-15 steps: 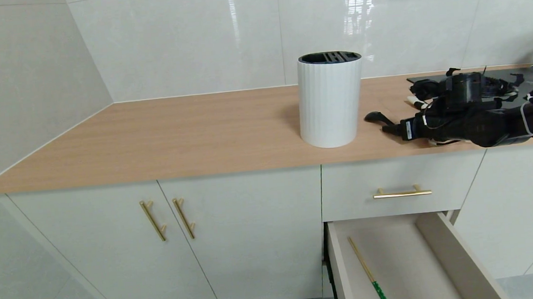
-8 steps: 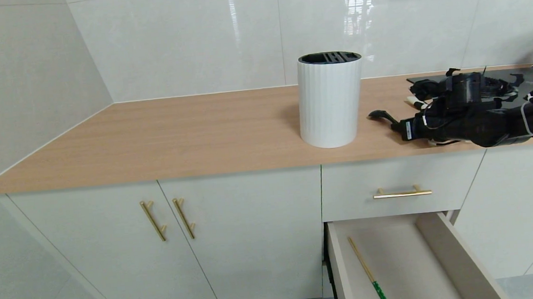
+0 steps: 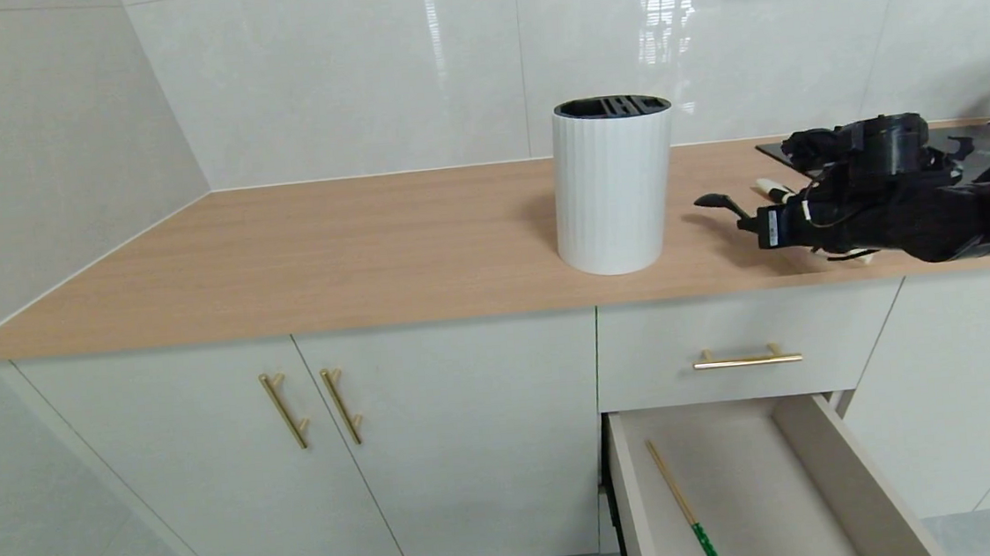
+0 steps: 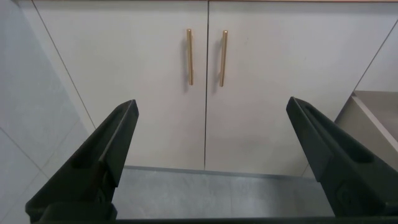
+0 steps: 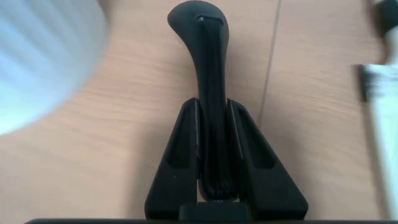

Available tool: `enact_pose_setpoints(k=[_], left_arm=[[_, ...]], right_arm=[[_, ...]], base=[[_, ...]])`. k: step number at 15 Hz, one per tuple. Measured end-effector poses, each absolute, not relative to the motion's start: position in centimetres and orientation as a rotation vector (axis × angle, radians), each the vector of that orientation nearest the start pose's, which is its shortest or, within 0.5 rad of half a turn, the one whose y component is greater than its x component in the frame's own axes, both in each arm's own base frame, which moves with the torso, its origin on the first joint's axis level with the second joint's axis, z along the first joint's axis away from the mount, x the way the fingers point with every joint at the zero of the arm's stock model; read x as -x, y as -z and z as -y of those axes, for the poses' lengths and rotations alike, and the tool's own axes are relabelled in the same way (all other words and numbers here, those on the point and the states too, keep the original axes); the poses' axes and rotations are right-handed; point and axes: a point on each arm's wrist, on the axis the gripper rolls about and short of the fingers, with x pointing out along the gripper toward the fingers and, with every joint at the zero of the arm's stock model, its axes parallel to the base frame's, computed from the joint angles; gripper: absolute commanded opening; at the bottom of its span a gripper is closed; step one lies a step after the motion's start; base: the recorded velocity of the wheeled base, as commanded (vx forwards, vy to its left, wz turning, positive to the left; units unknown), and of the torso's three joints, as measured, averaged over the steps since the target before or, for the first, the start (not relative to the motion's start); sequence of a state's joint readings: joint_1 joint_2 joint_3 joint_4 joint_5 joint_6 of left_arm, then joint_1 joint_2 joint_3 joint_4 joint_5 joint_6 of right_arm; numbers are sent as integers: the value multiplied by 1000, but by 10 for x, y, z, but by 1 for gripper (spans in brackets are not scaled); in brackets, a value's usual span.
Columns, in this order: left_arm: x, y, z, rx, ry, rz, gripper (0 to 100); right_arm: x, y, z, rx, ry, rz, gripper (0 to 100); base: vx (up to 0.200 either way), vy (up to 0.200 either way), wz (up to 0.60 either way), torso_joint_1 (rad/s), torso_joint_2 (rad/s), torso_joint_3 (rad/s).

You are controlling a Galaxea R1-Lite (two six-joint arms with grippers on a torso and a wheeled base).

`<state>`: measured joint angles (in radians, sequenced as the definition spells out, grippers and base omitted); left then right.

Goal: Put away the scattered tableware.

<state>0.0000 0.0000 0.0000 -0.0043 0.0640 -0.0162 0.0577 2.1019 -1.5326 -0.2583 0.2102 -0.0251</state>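
Right claw (image 5: 212,111) clamped on a black utensil handle (image 5: 200,28), held off the desk (image 3: 325,256). Bowl end points toward the white ribbed holder (image 3: 613,189), near it but not touching; rest of the utensil hidden. Holder stands upright on the desk. White-handled item (image 3: 771,193) lies on the desk just behind the claw. Left claw (image 4: 211,109) wide open, holding nothing, facing cupboard doors (image 4: 155,112). Open drawer (image 3: 836,463) below the desk has one chopstick (image 3: 682,504) inside.
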Motion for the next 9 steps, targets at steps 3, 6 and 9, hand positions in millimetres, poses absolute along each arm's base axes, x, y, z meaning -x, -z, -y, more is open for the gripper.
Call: enact_pose_setpoints(k=[3, 6, 9], left_arm=[[23, -76, -1, 17, -64, 4, 100], [23, -76, -1, 16, -64, 5, 100], [23, -76, -1, 16, -64, 5, 100]], right_arm=[[-393, -227, -28, -59, -261, -285, 0], [-336, -229, -25, -78, -212, -381, 0], [-273, -206, -23, -80, -194, -618, 0]], base=[[0, 0, 0, 0, 0, 0], [0, 0, 0, 0, 0, 0], [0, 0, 0, 0, 0, 0]])
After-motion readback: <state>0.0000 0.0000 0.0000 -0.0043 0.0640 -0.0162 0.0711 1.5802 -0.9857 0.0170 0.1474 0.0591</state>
